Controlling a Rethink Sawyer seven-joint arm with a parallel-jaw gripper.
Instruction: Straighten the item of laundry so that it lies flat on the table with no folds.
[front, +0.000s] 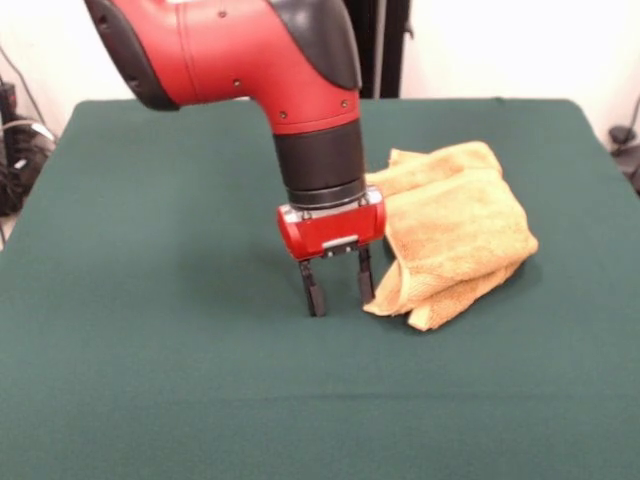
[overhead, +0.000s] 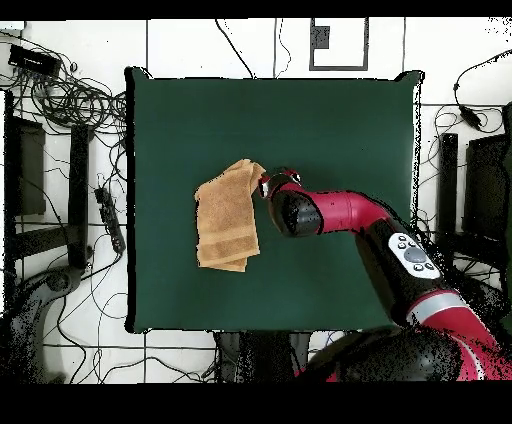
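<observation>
we see the gripper (front: 338, 285) with fingers apart, tips down at the table (front: 150, 350), just left of the folded orange-tan towel (front: 460, 225) lying right of frame centre.

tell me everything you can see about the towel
The towel is orange-tan terry cloth, soft and looped in look. It lies folded over itself in a thick bundle, with rounded folds and layered edges showing at its near corner, so it is not flat. From overhead it reads as a tall, narrow rectangle with one rumpled corner toward the gripper. It rests on the green table, and the open gripper stands right beside its edge, one finger close against the folded cloth.
</observation>
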